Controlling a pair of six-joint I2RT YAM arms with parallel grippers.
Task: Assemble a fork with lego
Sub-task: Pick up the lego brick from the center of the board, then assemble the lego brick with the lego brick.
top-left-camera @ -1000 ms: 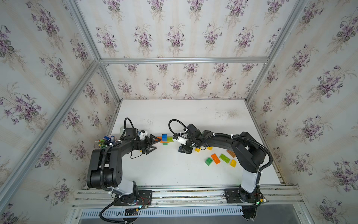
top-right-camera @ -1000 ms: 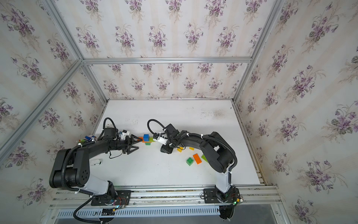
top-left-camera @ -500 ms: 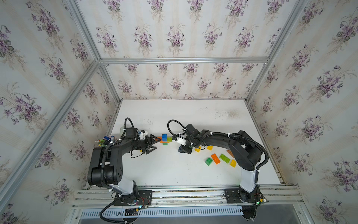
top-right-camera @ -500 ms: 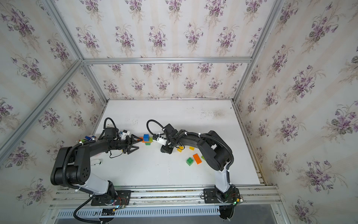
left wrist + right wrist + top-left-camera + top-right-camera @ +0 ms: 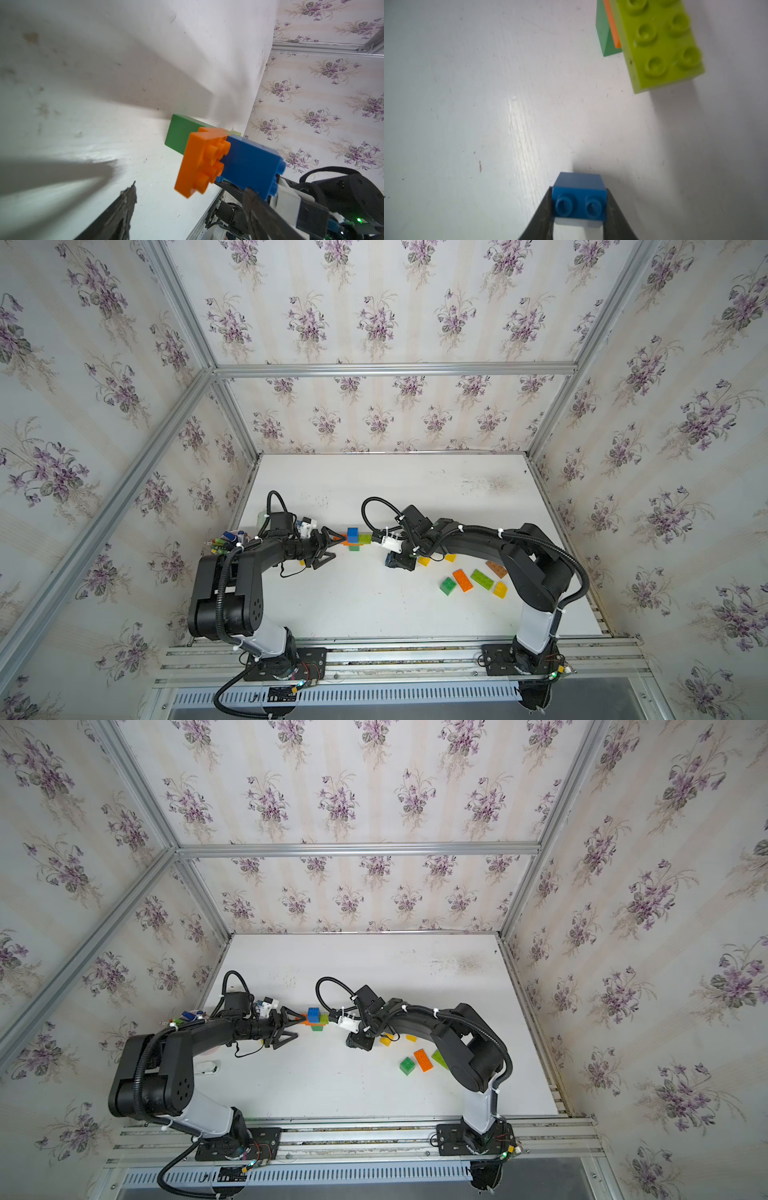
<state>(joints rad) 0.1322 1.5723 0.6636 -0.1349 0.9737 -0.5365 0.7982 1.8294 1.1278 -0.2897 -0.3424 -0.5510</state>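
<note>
Wallpaper printed with purple flower sprigs on pale cream stripes is covering the enclosure on every side, filling the upper half and both edges of both top views. Silver aluminium framing is running across the upper middle and slanting down along the corners. A white tabletop is occupying the centre, showing grey smudges toward its upper right. Metal rails and a slotted strip are lying along the bottom. Soft, even light is falling throughout.
</note>
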